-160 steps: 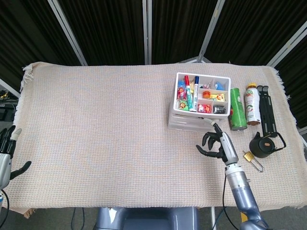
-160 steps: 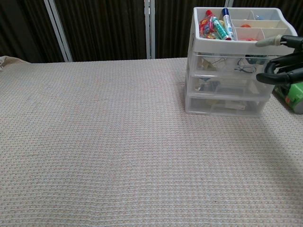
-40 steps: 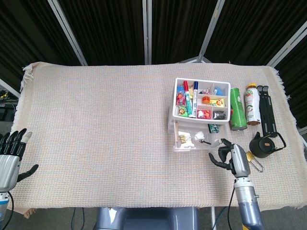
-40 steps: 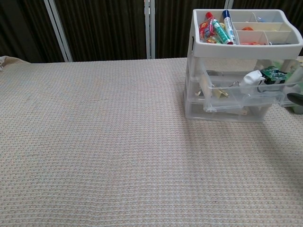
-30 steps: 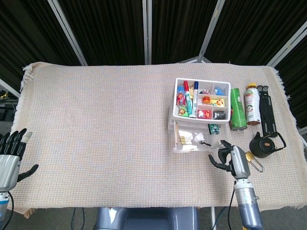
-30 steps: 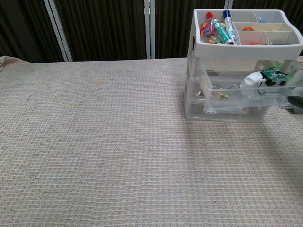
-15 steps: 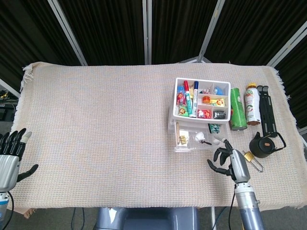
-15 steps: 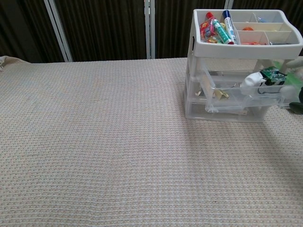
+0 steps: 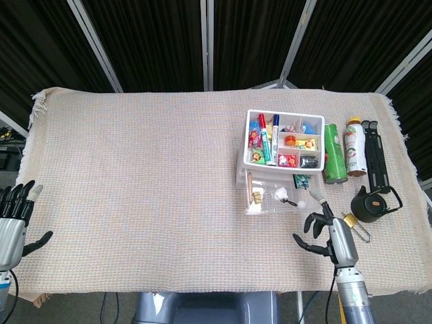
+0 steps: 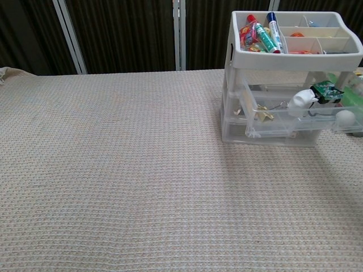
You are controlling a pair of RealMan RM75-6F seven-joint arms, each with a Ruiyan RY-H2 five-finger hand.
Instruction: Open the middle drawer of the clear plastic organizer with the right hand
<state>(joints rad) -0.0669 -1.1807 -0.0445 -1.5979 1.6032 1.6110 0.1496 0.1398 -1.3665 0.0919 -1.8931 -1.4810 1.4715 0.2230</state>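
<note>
The clear plastic organizer [image 9: 243, 169] stands at the table's right, with a white tray of markers [image 9: 284, 139] on top. Its top drawer [image 9: 275, 200] is pulled out toward me, and small clips and bits lie inside; the chest view shows the top drawer [image 10: 295, 116] jutting from the stack. My right hand [image 9: 331, 237] hovers just in front and right of the drawer, fingers spread and holding nothing. Its white index fingertip [image 9: 313, 198] lies by the drawer's right front corner; I cannot tell whether it touches. My left hand [image 9: 12, 223] stays at the table's left edge, fingers apart.
A green can [image 9: 333, 152] and a bottle [image 9: 353, 146] lie right of the organizer. Beside them are a black folding tool [image 9: 372, 162], a round black object [image 9: 368, 204] and a brass padlock [image 9: 351, 221] close to my right hand. The woven cloth [image 9: 135, 175] covers the table.
My right hand has let go of the drawer and drawn back toward the front edge. The drawer stays pulled out. The left hand barely moved.
</note>
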